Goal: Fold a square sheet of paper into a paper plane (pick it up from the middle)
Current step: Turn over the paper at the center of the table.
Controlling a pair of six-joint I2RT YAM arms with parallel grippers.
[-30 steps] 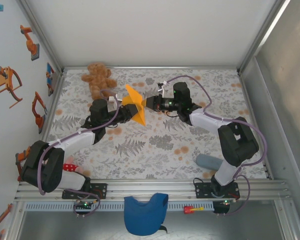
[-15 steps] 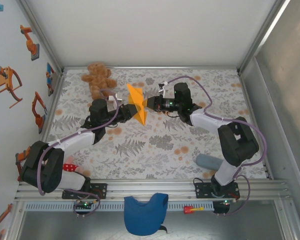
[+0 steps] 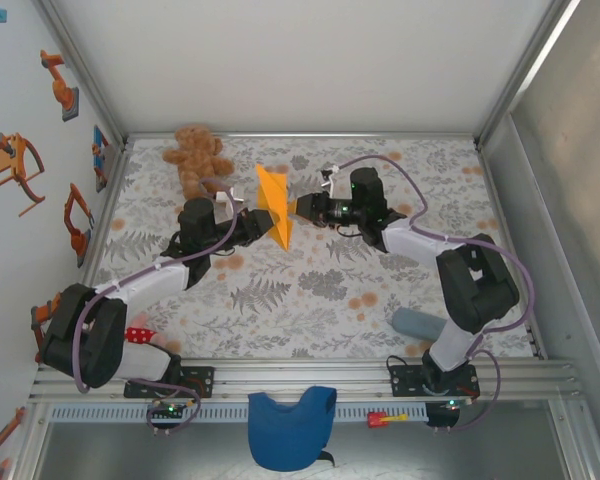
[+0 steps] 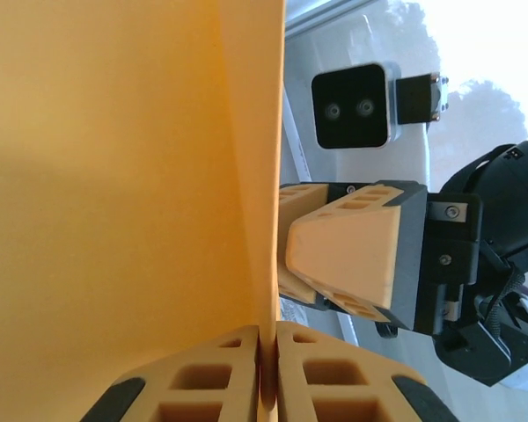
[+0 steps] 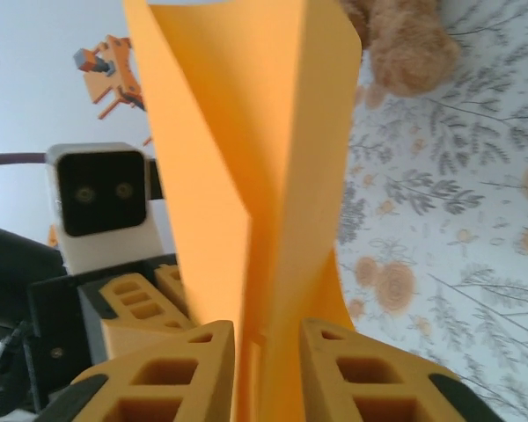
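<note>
We see the orange paper held up above the middle of the flowered table, toward its far side, between the 2 grippers. It is folded lengthwise into a long, narrow shape with its lower tip pointing toward the near edge.

The left gripper meets the paper from the left. In the left wrist view its 2 fingers are pressed together on the paper's folded edge, with no gap between them. The sheet rises as a broad flat wall above the grip.

The right gripper meets the paper from the right. In the right wrist view its jaws stand a little apart, with the folded layers passing loosely between them. From the left wrist, the right gripper's fingers sit just beside the paper's edge.

A brown teddy bear sits on the table near its far left corner, close to the paper but apart from it. A blue cloth hangs over the rail at the near edge, between the 2 arm bases.
</note>
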